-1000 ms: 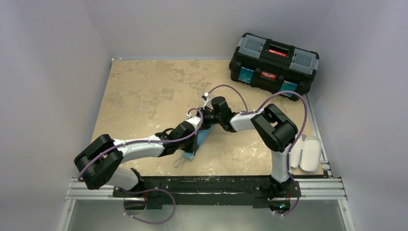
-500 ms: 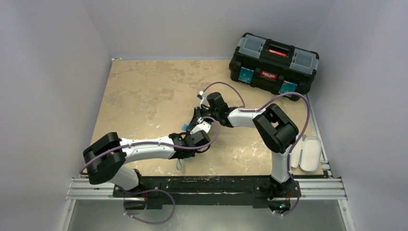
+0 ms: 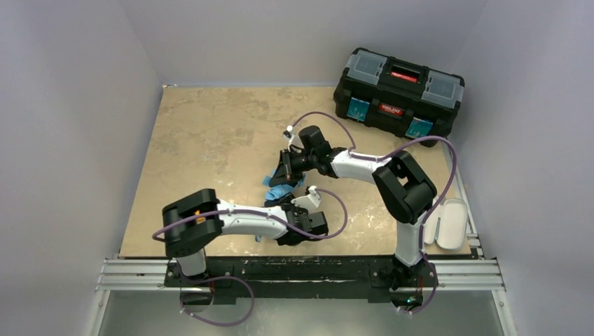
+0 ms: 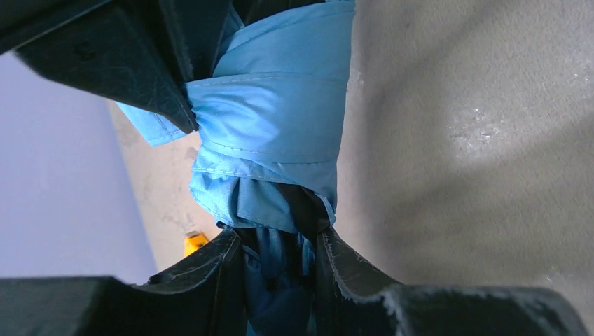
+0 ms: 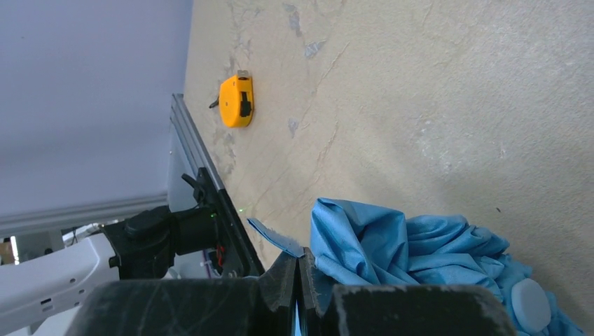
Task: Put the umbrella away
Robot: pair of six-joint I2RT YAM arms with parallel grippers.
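The umbrella (image 3: 279, 184) is a collapsed, crumpled bundle of light blue fabric with darker folds. It is held up just above the worktop (image 3: 210, 133) a little toward 6 o'clock from its middle, between the two claws. From above, its long axis runs roughly from 12 o'clock to 6 o'clock, leaning slightly toward 7. I cannot tell from there which end is the handle.

The right claw (image 3: 284, 170) is at the bundle's 12 o'clock end and the left claw (image 3: 286, 208) at its 6 o'clock end.

The left wrist view shows what the overhead view hides. The left claw (image 4: 277, 239) is clamped on a bunched neck of the umbrella (image 4: 273, 119), and smooth seamed panels fan out beyond the fingers (image 4: 210, 269).

In the right wrist view, the right claw (image 5: 299, 260) is pressed closed on a thin flap of fabric at the edge of the umbrella (image 5: 392, 241). A pale round piece sits at 4 o'clock of that heap.

Both wrist views also catch an orange tape measure (image 5: 237, 101) lying apart from the umbrella. I cannot pick it out from above.

Only the overhead view shows the black toolbox (image 3: 399, 89) at 1 o'clock and a pale oblong case (image 3: 450, 222) at 4 o'clock.
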